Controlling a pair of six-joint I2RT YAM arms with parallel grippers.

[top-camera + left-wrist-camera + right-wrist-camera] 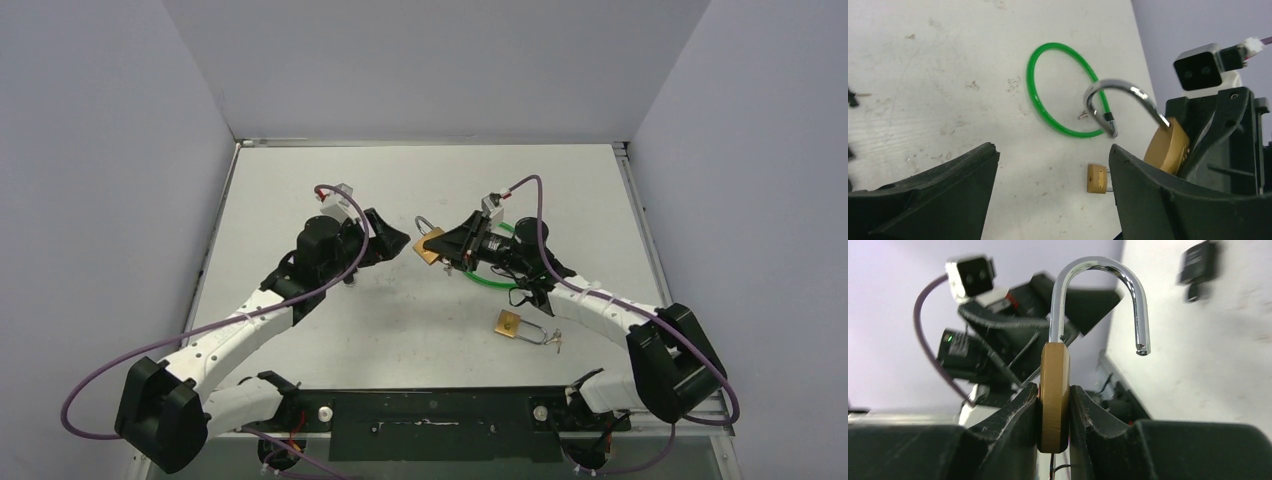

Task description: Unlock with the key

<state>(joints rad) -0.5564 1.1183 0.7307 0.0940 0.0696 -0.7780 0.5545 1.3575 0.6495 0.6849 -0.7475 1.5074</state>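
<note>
My right gripper (pixel 1054 388) is shut on the body of a brass padlock (pixel 1054 405) and holds it above the table. Its steel shackle (pixel 1098 265) is swung open, with the free end out of the body. In the top view this padlock (pixel 430 246) sits between my right gripper (pixel 450 245) and my left gripper (pixel 398 245), which are close together. My left gripper (pixel 1053 150) is open and empty, and faces the held padlock (pixel 1168 150). I see a key in the held padlock. A small bunch of keys (pixel 551 337) lies on the table.
A second, smaller brass padlock (pixel 509 323) lies on the table next to the keys; it also shows in the left wrist view (pixel 1096 178). A green ring (pixel 1063 90) lies flat under the right arm. A small metal bit (pixel 1083 115) lies inside it.
</note>
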